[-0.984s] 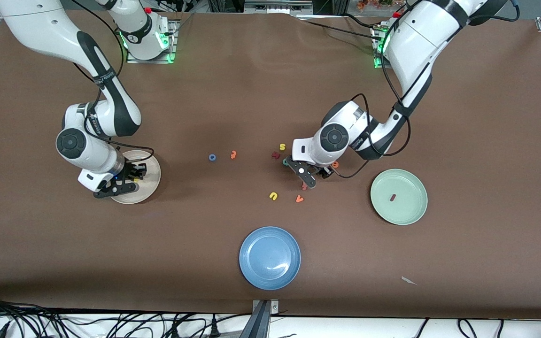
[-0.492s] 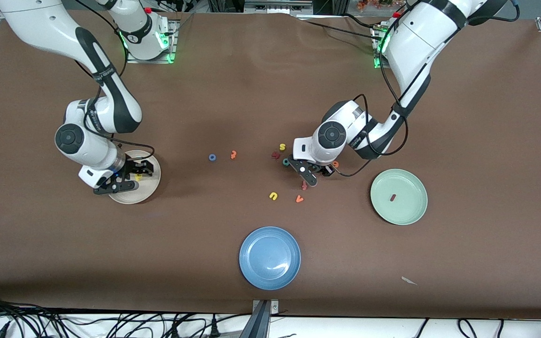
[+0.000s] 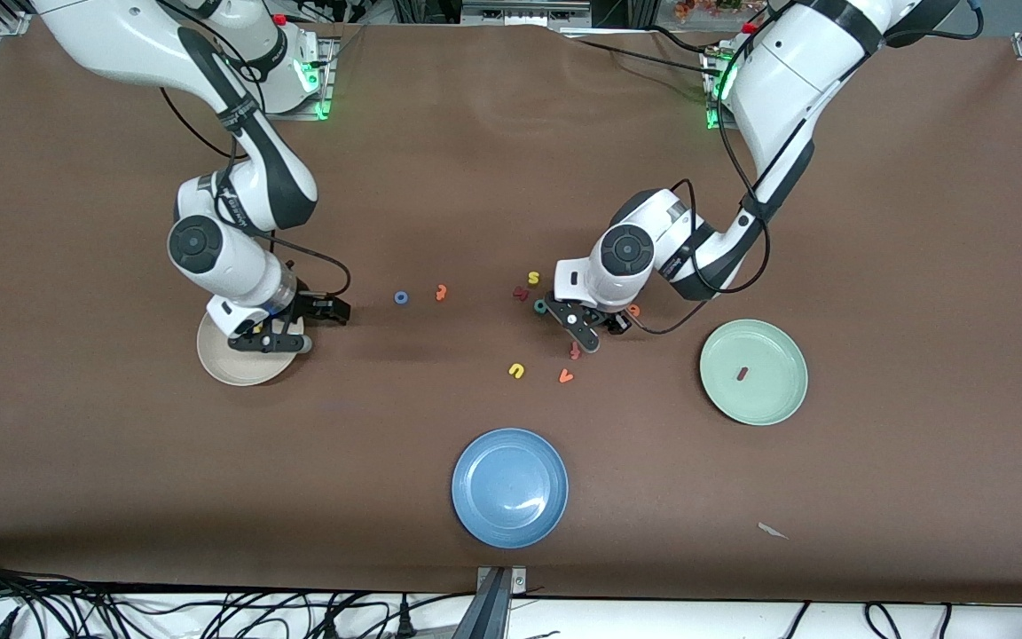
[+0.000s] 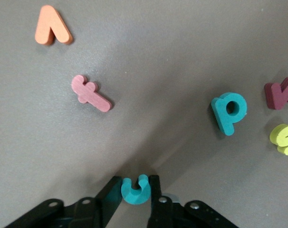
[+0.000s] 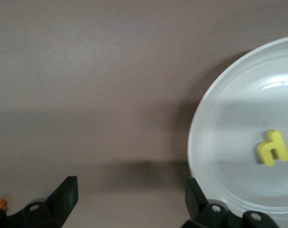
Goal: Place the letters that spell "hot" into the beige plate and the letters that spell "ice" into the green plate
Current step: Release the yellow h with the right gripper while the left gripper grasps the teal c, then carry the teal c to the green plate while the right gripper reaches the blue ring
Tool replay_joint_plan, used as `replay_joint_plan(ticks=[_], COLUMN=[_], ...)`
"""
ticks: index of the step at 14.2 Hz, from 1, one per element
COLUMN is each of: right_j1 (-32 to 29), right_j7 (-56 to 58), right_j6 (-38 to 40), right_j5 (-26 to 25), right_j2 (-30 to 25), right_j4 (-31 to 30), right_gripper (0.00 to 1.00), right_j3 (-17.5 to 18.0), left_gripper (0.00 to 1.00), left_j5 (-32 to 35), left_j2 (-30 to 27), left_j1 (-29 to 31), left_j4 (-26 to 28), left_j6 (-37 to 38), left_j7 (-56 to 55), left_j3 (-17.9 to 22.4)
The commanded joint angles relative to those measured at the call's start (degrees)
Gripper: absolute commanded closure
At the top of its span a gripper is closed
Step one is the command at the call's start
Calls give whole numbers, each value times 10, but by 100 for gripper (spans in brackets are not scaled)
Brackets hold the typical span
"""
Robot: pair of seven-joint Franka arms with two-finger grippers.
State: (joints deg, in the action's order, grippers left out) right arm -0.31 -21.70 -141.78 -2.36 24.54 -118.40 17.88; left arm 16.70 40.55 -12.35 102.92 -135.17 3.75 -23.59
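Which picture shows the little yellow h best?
The right wrist view: the yellow h lies plainly in the beige plate. In the front view the right arm covers it. The left wrist view misses it.

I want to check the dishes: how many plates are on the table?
3. The beige plate lies under the right gripper, the green plate toward the left arm's end, the blue plate nearest the front camera. None seems hidden.

A broad table (image 3: pixel 919 222) draped in a brown cloth (image 3: pixel 475 133) (slightly rippled near its upper edge) fills the scene under even overhead light. Black cables (image 3: pixel 121 612) tangle along a white strip (image 3: pixel 742 617) at the nearest edge, where a small metal bracket (image 3: pixel 502 581) sits mid-table.
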Motion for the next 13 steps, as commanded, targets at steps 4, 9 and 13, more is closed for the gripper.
replay_joint_plan(ticks=[4,9,13], right_j1=[63,94,143], right_j7=[-128,-155,-207], right_j6=[-41,-67,-81], right_j5=[2,-2,-17], right_j2=[-3,17,33], right_j4=[-23,-32,-32], right_gripper=[0,0,0], right_j3=[17,15,-11], left_gripper=[79,79,85], left_j5=[11,11,16], left_j2=[-38,-52,-53], left_j1=[12,71,134], left_j4=[5,-15,-24], left_j6=[-2,51,52], left_j7=[-14,36,138], left_j3=[-1,-1,-1])
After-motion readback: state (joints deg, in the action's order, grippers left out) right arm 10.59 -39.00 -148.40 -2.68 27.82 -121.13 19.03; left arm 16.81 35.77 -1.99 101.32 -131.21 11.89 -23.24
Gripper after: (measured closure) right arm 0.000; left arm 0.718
